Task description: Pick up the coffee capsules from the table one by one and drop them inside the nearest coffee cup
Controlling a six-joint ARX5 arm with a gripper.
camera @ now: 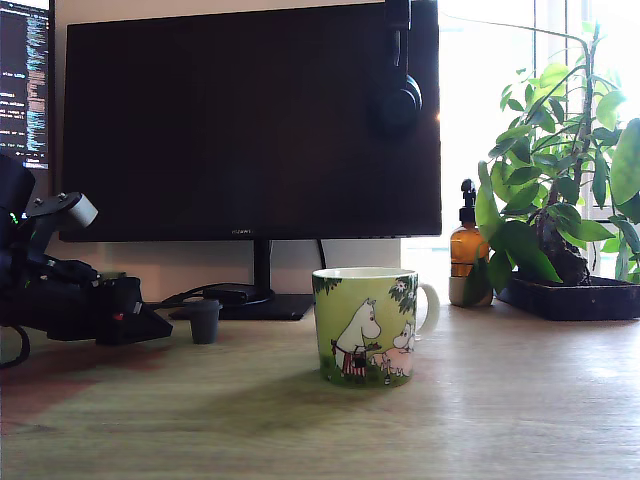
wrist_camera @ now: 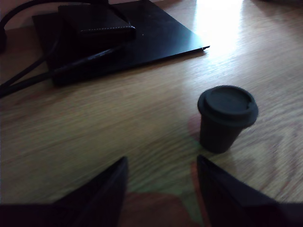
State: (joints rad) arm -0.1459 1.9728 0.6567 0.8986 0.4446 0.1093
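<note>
A small dark grey capsule [camera: 205, 322] stands on the wood-grain table [camera: 480, 400], wide rim up, towards the exterior view's left. My gripper [camera: 163, 328] sits low over the table just left of it, a short gap away. In the wrist view the capsule [wrist_camera: 226, 118] stands ahead of the fingertips [wrist_camera: 208, 172] and off to one side, not between them. The gripper [wrist_camera: 162, 163] is open with only bare table between its fingers. The light green mug [camera: 365, 325] with white cartoon figures stands upright near the table's middle, well to the right of the capsule.
A large dark monitor [camera: 250, 120] stands behind, its black base [wrist_camera: 142, 33] and cables [wrist_camera: 28, 75] just beyond the capsule. Headphones [camera: 398, 95] hang on the monitor. An amber pump bottle [camera: 468, 250] and a potted plant [camera: 560, 200] stand at the back right.
</note>
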